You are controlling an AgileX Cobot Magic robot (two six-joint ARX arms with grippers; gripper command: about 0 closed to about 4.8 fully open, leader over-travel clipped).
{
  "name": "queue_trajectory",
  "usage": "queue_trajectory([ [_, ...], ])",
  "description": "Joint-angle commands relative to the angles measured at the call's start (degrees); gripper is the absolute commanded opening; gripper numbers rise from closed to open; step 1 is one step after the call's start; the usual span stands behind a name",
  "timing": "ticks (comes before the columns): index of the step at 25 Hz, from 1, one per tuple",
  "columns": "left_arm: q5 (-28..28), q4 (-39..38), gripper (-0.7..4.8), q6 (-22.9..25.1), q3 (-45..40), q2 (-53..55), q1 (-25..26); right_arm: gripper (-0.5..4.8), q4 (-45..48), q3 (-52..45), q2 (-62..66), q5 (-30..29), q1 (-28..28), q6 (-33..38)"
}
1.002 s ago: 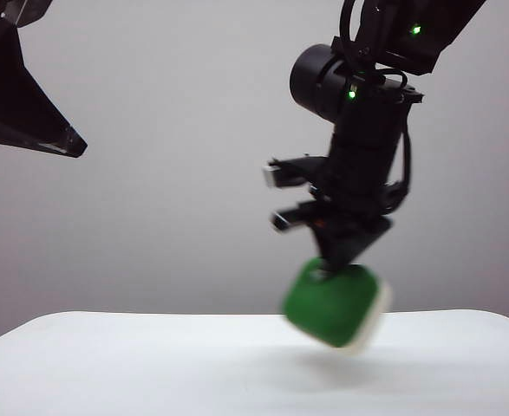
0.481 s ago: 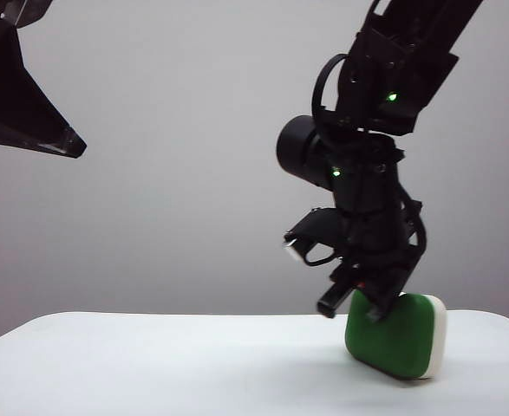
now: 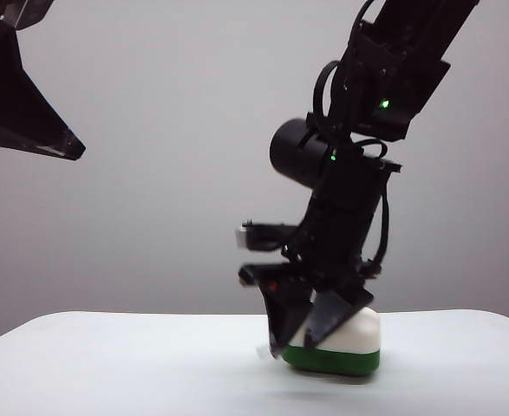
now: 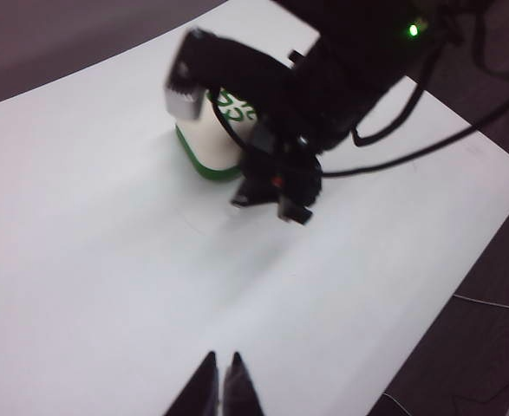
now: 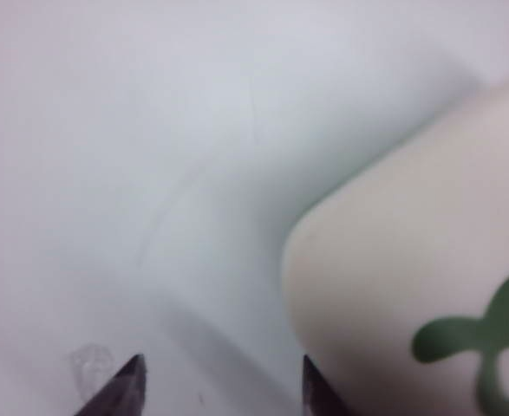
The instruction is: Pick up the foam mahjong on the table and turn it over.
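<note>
The foam mahjong is lying flat on the worktop with its cream, green-lettered face up and its dark green half underneath, so the turning-over is looking done to me. The right tool is standing low over the block's near end with its fingers spread apart and nothing clamped between them, the block sitting just beside one fingertip. The left tool is hanging well away above bare worktop, fingers pinched together and empty; only backing the right arm off seems left.
</note>
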Motion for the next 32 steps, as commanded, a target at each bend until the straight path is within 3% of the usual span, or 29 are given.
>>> queue_trajectory([
  [1, 0.4, 0.4, 0.17, -0.2, 0.3, 0.0, 0.0, 2.23, 3.8, 0.3, -3.6, -4.3, 0.1, 0.5],
  [5, 0.3, 0.0, 0.17, -0.1, 0.3, 0.0, 0.0, 2.23, 1.9, 0.2, -9.9, -4.5, 0.1, 0.5],
  [7, 0.1, 0.1, 0.17, 0.3, 0.3, 0.0, 0.0, 1.96, -1.9, 0.2, -14.3, -0.6, -0.2, 0.3],
  [8, -0.2, 0.1, 0.17, 0.3, 0.3, 0.0, 0.0, 1.53, -3.8, 0.2, -15.8, 0.4, -0.4, 0.3],
  [9, -0.3, 0.1, 0.17, 0.5, 0.3, 0.0, 0.0, 0.18, -8.5, 0.2, -18.6, 3.5, -0.6, 0.3],
  [10, -0.5, 0.2, 0.17, 0.7, 0.3, 0.0, 0.1, -0.08, -11.4, 0.2, -19.9, 5.1, -0.9, 0.3],
  [12, -2.9, 1.1, 0.17, 1.7, 0.3, -0.2, 0.1, -0.06, -17.8, -0.5, -22.9, 8.7, -1.9, 0.3],
  [18, -6.9, 2.1, 0.16, 3.5, 0.3, -0.2, 0.2, -0.06, -17.3, -8.2, -32.0, 8.2, -5.1, 1.6],
  [22, -11.7, 2.8, 0.17, 6.0, 0.3, -2.3, 2.1, -0.06, -11.6, -16.6, -42.5, 2.1, -8.4, 6.0],
  [26, -11.4, 7.6, 0.17, 4.3, 0.2, -7.6, 11.3, -0.06, -6.9, -25.4, -56.1, -6.0, -15.9, 6.2],
  [32, -11.4, 8.9, 0.17, -0.4, -3.7, -17.5, 22.9, -0.06, -0.9, -34.1, -72.8, -10.5, -26.3, 7.6],
])
